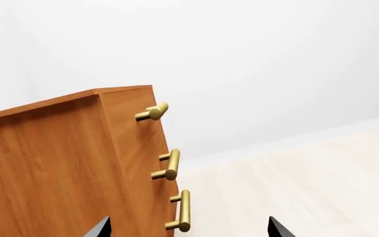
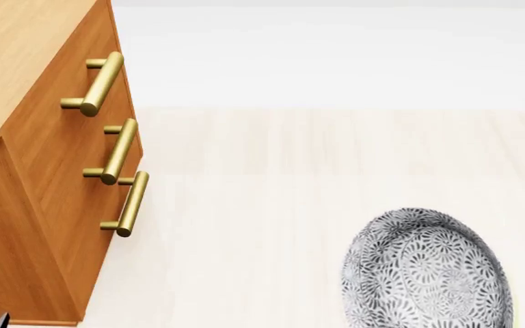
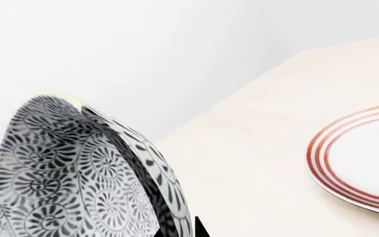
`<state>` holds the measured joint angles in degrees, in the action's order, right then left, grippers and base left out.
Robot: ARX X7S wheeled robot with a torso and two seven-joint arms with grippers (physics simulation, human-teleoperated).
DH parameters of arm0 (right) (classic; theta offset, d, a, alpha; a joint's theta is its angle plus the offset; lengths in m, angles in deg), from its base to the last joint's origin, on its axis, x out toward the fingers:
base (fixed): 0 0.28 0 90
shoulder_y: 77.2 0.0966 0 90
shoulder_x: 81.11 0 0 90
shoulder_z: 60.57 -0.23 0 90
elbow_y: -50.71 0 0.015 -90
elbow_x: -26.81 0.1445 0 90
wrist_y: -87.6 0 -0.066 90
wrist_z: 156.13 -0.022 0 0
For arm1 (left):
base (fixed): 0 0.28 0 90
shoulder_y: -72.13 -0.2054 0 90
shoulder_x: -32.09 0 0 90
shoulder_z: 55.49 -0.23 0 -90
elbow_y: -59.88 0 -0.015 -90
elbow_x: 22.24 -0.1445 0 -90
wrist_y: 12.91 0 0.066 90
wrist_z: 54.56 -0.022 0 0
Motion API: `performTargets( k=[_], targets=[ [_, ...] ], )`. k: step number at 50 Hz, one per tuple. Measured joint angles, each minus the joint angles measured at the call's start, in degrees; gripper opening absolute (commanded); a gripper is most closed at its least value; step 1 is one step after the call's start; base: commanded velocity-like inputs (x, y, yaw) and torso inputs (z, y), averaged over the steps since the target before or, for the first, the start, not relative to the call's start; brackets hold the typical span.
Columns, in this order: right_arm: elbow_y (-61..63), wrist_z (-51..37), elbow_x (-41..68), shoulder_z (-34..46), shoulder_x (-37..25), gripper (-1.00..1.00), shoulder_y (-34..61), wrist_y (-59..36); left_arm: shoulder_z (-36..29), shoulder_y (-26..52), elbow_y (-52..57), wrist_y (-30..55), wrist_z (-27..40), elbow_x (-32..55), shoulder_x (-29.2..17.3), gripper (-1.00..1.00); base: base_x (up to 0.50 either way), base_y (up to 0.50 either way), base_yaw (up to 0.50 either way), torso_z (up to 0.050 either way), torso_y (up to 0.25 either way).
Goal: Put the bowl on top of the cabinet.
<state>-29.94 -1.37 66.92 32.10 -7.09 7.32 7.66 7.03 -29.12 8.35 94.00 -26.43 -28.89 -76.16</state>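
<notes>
The bowl [image 2: 425, 275], white with a dense grey-black floral pattern, hangs tilted on its side at the lower right of the head view, off the pale floor. In the right wrist view the bowl [image 3: 77, 168] fills the near side, and my right gripper [image 3: 173, 231] is shut on its wall, one dark fingertip on each side. The orange-brown cabinet [image 2: 44, 178] with three brass handles stands at the left, well apart from the bowl. My left gripper [image 1: 191, 229] is open beside the cabinet [image 1: 51, 163], its fingertips [image 1: 102, 230] wide apart and holding nothing.
A flat white plate with red rings [image 3: 360, 158] lies on the pale floor [image 2: 281, 178] beyond the bowl. The brass handles [image 1: 176, 197] stick out from the cabinet's front. A plain white wall rises behind.
</notes>
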Motion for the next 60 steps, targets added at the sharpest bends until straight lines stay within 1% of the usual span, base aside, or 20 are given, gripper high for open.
performTargets(
  k=[13,24,32,39,42,47,49,55,60],
  targets=[
    [2.85,-1.71,-8.68,3.00,-0.64,-1.00,-1.21,0.70,-0.46,-0.02,0.29,0.15,0.14,-0.09,-0.26,1.00,0.00,0.00,0.00,0.000,0.000],
    [3.32,-2.35,-13.02,4.71,-0.82,-1.00,-1.31,1.03,-0.62,-1.17,2.54,0.30,0.59,-0.54,-1.05,1.00,0.00,0.00,0.00,0.000,0.000],
    [5.88,-4.15,-15.72,5.60,-1.64,-1.00,-1.03,-1.25,-0.69,-2.55,5.04,0.01,1.13,-1.04,-1.85,1.00,0.00,0.00,0.00,0.000,0.000],
    [9.17,-6.14,-18.27,6.97,-2.43,-1.00,0.42,-5.35,-0.96,-4.50,7.93,-0.68,1.73,-1.84,-2.83,1.00,0.00,0.00,0.00,0.000,0.002],
    [10.76,-6.81,-19.32,7.81,-2.75,-1.00,1.15,-7.21,-1.87,-4.68,9.68,0.54,1.24,-2.83,-2.92,1.00,0.00,0.00,0.00,0.000,0.000],
    [12.93,-7.30,-20.56,9.20,-3.23,-1.00,2.79,-10.06,-4.71,-2.56,13.86,6.81,-2.68,-5.76,-1.36,1.00,0.00,0.00,0.00,0.000,0.000],
    [13.35,-7.21,-20.56,9.57,-3.37,-1.00,3.63,-11.02,-5.20,-1.78,15.25,9.33,-6.08,-7.58,0.55,1.00,0.00,0.00,0.00,0.000,0.000],
    [14.25,-7.15,-20.82,10.62,-3.75,-1.00,6.01,-13.76,-6.74,-0.46,18.08,15.16,-18.63,-16.60,8.30,1.00,0.00,0.00,0.00,0.000,0.000],
    [14.64,-7.06,-20.99,11.40,-3.91,-1.00,7.66,-15.45,-9.95,1.75,19.44,19.97,-24.93,-22.96,12.22,1.00,0.00,0.00,0.00,0.000,0.000]
  ],
)
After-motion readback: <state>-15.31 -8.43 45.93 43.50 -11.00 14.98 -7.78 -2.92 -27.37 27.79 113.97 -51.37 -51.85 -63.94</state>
